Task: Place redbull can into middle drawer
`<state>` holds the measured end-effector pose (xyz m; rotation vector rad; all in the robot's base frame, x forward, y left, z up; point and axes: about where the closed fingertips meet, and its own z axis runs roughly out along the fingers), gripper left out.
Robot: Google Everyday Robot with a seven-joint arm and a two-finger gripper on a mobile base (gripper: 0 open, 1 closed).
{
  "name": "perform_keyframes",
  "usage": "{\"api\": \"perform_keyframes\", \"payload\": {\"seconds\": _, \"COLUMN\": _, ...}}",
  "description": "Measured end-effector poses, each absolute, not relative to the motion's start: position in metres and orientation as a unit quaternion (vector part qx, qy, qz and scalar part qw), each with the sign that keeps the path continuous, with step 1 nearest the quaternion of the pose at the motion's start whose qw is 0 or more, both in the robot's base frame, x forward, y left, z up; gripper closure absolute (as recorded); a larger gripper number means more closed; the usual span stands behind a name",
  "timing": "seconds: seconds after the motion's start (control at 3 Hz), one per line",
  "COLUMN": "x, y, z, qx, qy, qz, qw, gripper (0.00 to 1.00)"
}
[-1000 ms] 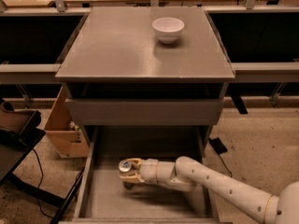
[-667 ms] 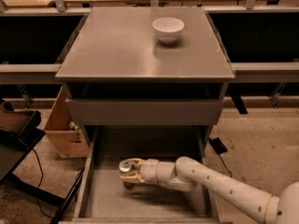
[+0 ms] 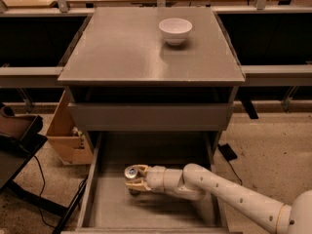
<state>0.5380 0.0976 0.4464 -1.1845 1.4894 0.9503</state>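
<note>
The claw is opening around the redbull can, reaching in from the right side of the open middle drawer. The can sits between its fingers, left of the drawer's centre. Its silver top is up, its long axis seemingly upright, and its base is probably close to the drawer floor.

White arm low from lower right, gripper left of centre, fingers apparently around redbull can.
</note>
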Motion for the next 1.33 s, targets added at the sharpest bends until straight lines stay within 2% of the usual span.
{"api": "perform_keyframes", "payload": {"seconds": 0.33, "x": 0.538, "y": 0.098, "z": 0.446, "qx": -0.487, "qy": 0.612, "qz": 0.391, "qw": 0.486, "gripper": 0.11}}
{"api": "perform_keyframes", "payload": {"seconds": 0.67, "x": 0.538, "y": 0.098, "z": 0.446, "qx": -0.487, "qy": 0.612, "qz": 0.391, "qw": 0.486, "gripper": 0.0}}
{"api": "perform_keyframes", "payload": {"seconds": 1.33, "x": 0.532, "y": 0.099, "z": 0.481, "qx": -0.504, "qy": 0.606, "qz": 0.388, "qw": 0.477, "gripper": 0.0}}
